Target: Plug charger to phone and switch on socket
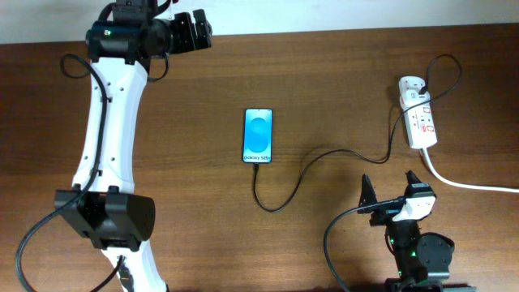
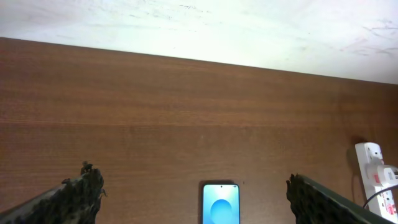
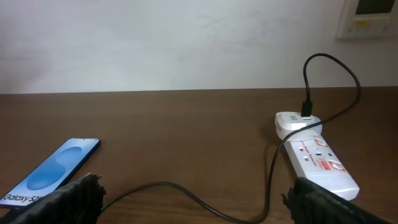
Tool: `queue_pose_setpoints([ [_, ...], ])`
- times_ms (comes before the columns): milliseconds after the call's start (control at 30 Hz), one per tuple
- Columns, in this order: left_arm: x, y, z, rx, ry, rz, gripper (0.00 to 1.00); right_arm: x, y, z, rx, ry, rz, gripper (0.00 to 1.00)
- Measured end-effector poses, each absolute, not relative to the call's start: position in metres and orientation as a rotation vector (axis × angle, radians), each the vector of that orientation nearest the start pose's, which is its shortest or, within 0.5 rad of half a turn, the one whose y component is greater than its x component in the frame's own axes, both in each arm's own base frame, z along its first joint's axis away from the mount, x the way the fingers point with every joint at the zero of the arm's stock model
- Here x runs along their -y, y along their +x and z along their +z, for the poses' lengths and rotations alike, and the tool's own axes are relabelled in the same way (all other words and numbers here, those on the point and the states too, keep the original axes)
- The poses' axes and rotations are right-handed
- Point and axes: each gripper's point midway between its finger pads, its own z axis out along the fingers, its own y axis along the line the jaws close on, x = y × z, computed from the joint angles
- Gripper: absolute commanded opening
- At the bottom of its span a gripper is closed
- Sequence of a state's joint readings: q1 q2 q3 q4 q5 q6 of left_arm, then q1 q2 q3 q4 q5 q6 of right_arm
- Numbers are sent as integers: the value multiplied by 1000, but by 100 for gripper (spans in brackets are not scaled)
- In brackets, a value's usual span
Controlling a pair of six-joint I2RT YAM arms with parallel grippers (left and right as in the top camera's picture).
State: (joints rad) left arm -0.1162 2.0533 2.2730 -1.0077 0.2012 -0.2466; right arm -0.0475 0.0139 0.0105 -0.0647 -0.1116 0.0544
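The phone (image 1: 258, 135) lies flat at mid-table with its light blue screen up. It also shows in the left wrist view (image 2: 220, 205) and the right wrist view (image 3: 50, 174). The thin black charger cable (image 1: 324, 153) runs from the white adapter on the socket (image 1: 420, 122), loops across the table and ends at the phone's bottom edge. I cannot tell if the tip is seated. My left gripper (image 1: 197, 31) is open and empty at the far left edge, well away from the phone. My right gripper (image 1: 391, 188) is open and empty, near the front, just short of the socket (image 3: 317, 158).
The socket's thick white cord (image 1: 470, 185) runs off to the right edge. The charger cable (image 3: 180, 190) lies on the table beyond my right fingers. A white wall borders the table's far edge (image 2: 199, 56). The left arm's base stands at the front left (image 1: 105, 217).
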Motion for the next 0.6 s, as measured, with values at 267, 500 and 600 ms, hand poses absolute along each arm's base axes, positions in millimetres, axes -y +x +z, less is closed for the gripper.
queue_pose_setpoints([
  [267,97,532,287,-2376,-56,-413,99,-6,246,159,-1639,-45,46,98],
  [500,97,532,287,-2376,-56,-413,99,-6,246,159,-1639,-45,47,98],
  [600,97,532,287,-2376,-56,-413,99,-6,246,159,-1639,-45,46,98],
])
